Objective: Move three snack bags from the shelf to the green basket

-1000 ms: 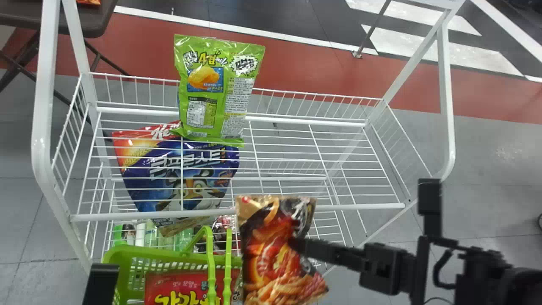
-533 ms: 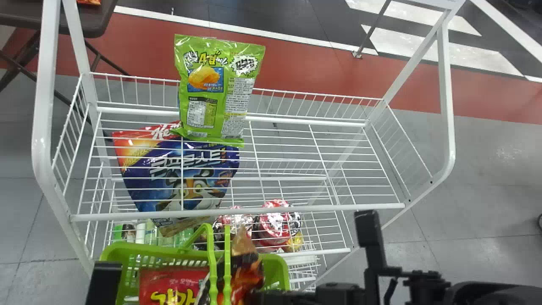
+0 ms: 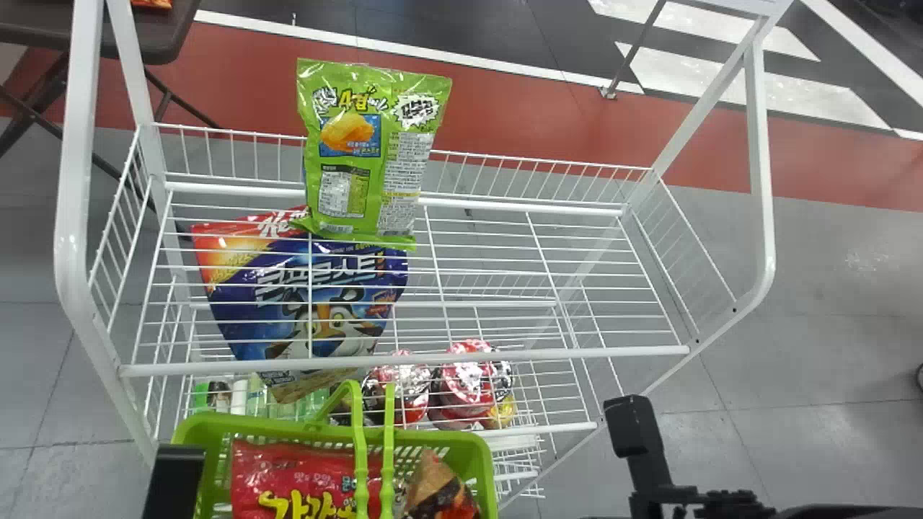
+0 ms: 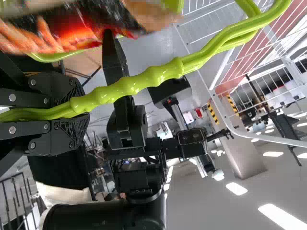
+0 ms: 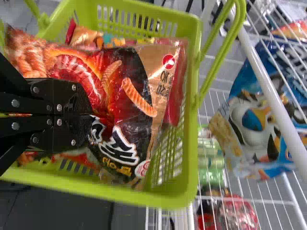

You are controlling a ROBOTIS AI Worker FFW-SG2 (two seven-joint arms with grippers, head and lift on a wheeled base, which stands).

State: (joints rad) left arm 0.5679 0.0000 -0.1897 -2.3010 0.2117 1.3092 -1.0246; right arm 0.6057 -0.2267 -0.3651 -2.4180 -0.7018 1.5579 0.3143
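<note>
The green basket (image 3: pixel 487 461) stands at the bottom of the head view with a red snack bag (image 3: pixel 288 476) inside. My left gripper (image 3: pixel 173 479) is at its left side; in the left wrist view the left gripper (image 4: pixel 81 106) is shut around the basket's handles (image 4: pixel 158 74). To the right of the basket is a black part of my right gripper (image 3: pixel 631 425). In the right wrist view, the right gripper (image 5: pixel 79 112) is shut on a black-and-orange snack bag (image 5: pixel 124 105), lying over the basket opening. A green snack bag (image 3: pixel 368 151) stands at the shelf's back.
The white wire shelf (image 3: pixel 404 364) spans the middle of the head view, its front bar behind the basket. Below its wires show a blue cereal bag (image 3: pixel 310 303) and red-lidded cups (image 3: pixel 465 382). White posts rise at both sides, and a dark table (image 3: pixel 155 36) is at the top left.
The right arm has come down and toward the robot, carrying the black-and-orange bag from in front of the shelf into the basket's right part. The red bag inside has shifted slightly left.
</note>
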